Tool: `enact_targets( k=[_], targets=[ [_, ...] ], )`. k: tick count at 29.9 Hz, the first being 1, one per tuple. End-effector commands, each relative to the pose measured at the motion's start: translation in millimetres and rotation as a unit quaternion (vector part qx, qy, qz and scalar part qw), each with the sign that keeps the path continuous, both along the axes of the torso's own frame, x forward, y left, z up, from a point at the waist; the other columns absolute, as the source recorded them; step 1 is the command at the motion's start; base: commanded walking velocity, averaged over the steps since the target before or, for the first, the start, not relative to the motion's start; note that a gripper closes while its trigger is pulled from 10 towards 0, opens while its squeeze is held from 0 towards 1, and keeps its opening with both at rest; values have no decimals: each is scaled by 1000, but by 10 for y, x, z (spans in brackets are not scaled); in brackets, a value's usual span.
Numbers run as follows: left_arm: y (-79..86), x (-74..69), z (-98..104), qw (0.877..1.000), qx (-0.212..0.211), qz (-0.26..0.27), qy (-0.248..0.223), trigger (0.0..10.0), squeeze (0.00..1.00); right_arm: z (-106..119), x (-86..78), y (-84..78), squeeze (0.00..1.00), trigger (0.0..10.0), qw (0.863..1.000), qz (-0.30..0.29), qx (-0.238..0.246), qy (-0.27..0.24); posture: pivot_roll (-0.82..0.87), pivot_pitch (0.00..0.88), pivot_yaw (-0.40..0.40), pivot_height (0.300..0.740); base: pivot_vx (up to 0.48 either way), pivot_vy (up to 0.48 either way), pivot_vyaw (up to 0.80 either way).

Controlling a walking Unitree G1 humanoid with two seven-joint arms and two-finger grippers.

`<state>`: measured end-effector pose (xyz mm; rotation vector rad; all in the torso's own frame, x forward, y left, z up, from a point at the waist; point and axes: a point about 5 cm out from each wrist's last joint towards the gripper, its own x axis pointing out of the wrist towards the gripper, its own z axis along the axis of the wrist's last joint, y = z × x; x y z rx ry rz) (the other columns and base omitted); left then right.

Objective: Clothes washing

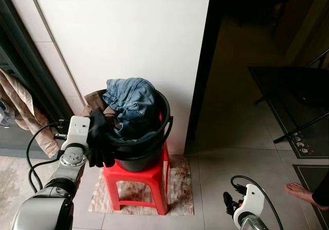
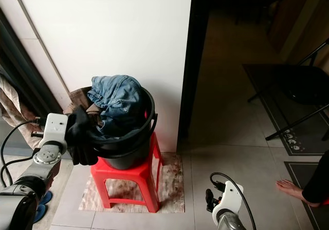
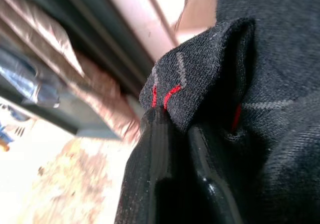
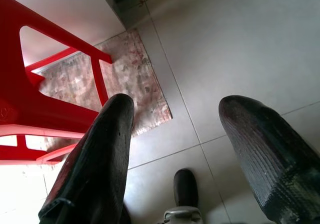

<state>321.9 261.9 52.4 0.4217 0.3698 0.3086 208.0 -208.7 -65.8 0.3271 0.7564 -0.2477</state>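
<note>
Nearest you, at the lower edge of the head views, the right pincer [image 1: 229,203] hangs idle above the tiled floor [image 1: 231,163], its two fingers [image 4: 100,154] spread wide and empty. Your left pincer [image 1: 100,145] is at the near rim of the black bucket [image 1: 149,150], clamped on a dark sock [image 1: 97,130] that drapes over the fingers. That bucket stands on a red stool [image 1: 136,181] against the white wall [image 1: 128,30], heaped with laundry; blue jeans [image 1: 133,99] lie on top.

Judged step: drawing the sock out of the load. Lift straight up until the fabric clears the rim, and keep the grip firm, since a sideways pull could tip the bucket off the stool.

From the left wrist you get what the head views cannot resolve: the sock's grey knit with red stitching, folded over the closed fingers. From the right wrist you see the stool's legs and the patterned mat [image 4: 135,84] beneath. A person's bare foot [image 1: 303,193] rests on the floor at the right.
</note>
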Motion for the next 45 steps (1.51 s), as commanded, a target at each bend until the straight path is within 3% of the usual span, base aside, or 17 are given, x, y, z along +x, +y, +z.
enact_targets(
  k=[1,3,6,8,11,14,16,18,23,30,45],
  targets=[
    [48,-98,-117,999,19,11,38,10000,0,1,-4,-12,0,10000,1000,-7,2,-2,23,0,14,732,0,0,0],
    [51,-213,-258,997,35,9,75,10000,0,0,-7,-12,0,10000,1000,-6,2,-2,27,0,11,732,0,0,0],
    [42,-273,-335,994,41,5,99,10000,0,-1,-8,-13,0,10000,1000,-6,2,-1,27,0,11,732,0,0,0],
    [-25,-362,-469,989,31,-17,141,10000,0,1,-5,-15,0,10000,1000,-5,2,-2,25,0,10,732,0,0,0],
    [-97,-395,-535,985,29,-43,162,10000,0,3,-1,-15,0,10000,1000,-5,1,-1,29,0,8,732,0,0,0],
    [-279,-445,-650,975,0,-106,198,10000,0,5,3,-15,0,10000,1000,-4,1,-1,31,0,7,732,0,0,0],
    [-379,-510,-737,961,10,-153,232,10000,0,6,6,-14,0,10000,1000,-4,2,0,30,3,8,732,0,0,0],
    [-416,-594,-819,950,21,-172,259,10000,0,5,7,-13,0,10000,1000,-4,2,1,30,3,8,732,0,0,0],
    [-468,-669,-890,942,19,-186,279,10000,0,7,13,-11,0,10000,1000,1,1,4,32,10,7,732,0,0,0],
    [-473,-817,-999,938,-3,-176,299,10000,0,6,13,-10,0,10000,1000,1,2,4,32,10,7,732,0,0,0],
    [-386,-1019,-1112,949,-63,-92,293,10000,0,11,23,-5,0,10000,1000,3,4,3,31,16,5,732,0,0,0]
  ],
)
